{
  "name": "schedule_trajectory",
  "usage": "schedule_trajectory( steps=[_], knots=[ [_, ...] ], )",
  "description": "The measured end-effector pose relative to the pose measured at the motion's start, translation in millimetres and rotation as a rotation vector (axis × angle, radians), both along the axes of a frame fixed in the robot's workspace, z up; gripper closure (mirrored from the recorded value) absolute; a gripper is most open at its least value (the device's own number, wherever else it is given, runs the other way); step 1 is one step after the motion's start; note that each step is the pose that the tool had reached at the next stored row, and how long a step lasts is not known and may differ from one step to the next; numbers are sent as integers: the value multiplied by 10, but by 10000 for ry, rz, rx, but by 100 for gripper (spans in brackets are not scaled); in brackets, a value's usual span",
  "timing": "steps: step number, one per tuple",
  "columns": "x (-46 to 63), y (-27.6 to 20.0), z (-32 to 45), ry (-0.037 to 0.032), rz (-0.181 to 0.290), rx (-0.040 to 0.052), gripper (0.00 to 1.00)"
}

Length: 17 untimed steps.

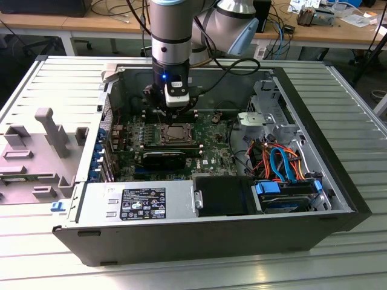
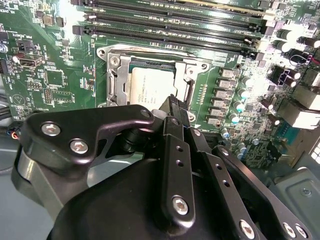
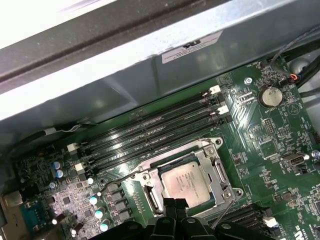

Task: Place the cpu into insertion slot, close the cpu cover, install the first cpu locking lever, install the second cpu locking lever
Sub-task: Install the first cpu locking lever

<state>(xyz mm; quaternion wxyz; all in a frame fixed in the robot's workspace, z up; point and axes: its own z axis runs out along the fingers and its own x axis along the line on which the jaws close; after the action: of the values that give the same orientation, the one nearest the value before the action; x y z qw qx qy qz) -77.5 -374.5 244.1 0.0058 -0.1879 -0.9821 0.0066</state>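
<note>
Inside the open computer case, on the ribbed metal table:

Table: slatted metal table (image 1: 338,266) carries the computer case (image 1: 181,241), which lies with its side off and the green board (image 1: 211,160) facing up.

Arm: stands upright over the far half of the board in the exterior view, wrist pointing straight down at the socket area.

Board: four long memory slots (image 3: 150,132) run side by side along one edge of the socket; their long axis lies parallel to that edge.

Cover: the cpu cover (image 3: 210,165) lies flat over the socket, its silver frame ringing the chip on all sides; in the second wrist view (image 2: 117,75) its window shows the chip through it.

Slot: the insertion slot (image 1: 177,134) sits directly under the pincer in the exterior view, filled.

Chip: the cpu (image 3: 186,182) is seated flat and square in the slot; its grey top also shows in the second wrist view (image 2: 150,85).

Lever: a thin wire locking lever (image 3: 227,210) runs along one side of the frame, just beside the fingertips.

Pincer: the pincer (image 3: 175,206) hangs just above the chip's near edge, fingertips drawn together and gripping nothing; I judge the task's remaining parts lie at most a slight shift sideways from it.
</note>
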Motion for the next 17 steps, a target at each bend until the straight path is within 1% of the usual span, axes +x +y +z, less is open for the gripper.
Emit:
schedule_trajectory(
  steps=[17],
  knots=[
    [0, 0, 0, 0, 439, 0, 89]
  ],
)
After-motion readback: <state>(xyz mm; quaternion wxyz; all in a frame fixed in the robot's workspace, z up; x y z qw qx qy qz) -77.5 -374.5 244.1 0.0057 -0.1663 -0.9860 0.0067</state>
